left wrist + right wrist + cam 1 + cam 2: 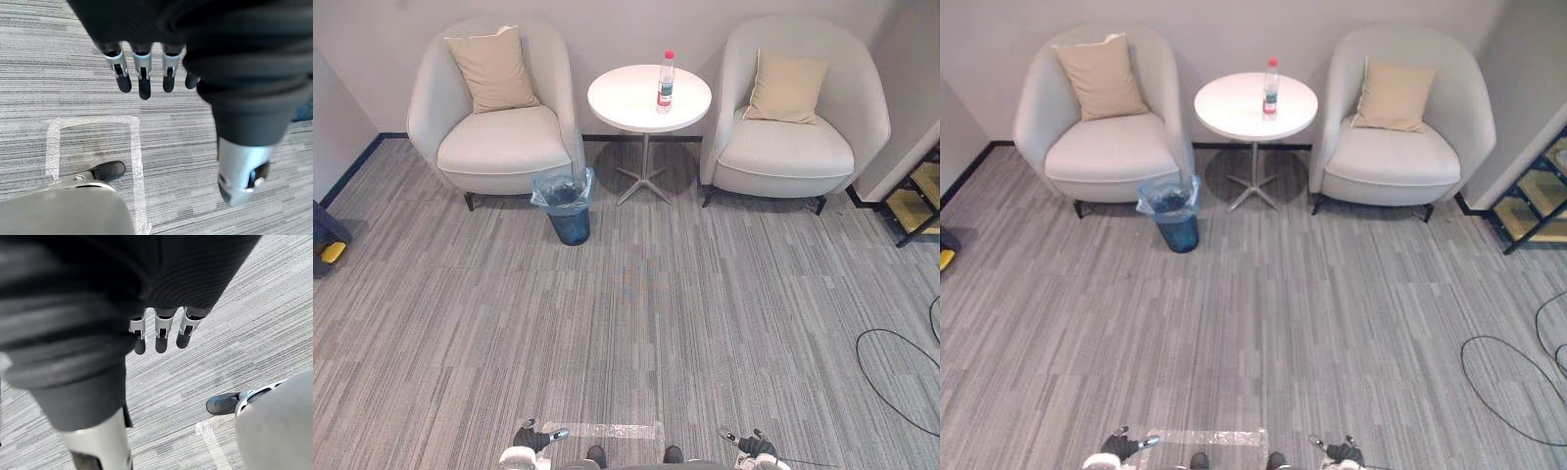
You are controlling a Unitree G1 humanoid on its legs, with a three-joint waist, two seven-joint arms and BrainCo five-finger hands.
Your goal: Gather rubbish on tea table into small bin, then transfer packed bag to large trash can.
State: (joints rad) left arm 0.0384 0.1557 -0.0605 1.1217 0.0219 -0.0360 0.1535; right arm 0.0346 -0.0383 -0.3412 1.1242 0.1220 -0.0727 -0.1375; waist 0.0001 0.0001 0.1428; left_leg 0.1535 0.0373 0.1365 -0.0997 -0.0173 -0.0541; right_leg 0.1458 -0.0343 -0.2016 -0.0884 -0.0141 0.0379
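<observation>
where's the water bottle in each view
left eye view: bottle upright on the round table, top centre
right eye view: same table, top centre
left wrist view: carpet past left hand instead
right wrist view: carpet past right hand instead
shared: taped outline on the carpet

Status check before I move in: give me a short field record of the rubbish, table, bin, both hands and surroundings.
rubbish: one plastic bottle, red cap, upright on the tea table
tea table: round, white, between the left armchair and the right armchair
small bin: on the carpet beside the left armchair, lined with a blue bag
left hand: fingers straight, empty, low over the carpet, far from the table
right hand: fingers straight, empty, low over the carpet
task state: bottle not yet picked up
</observation>
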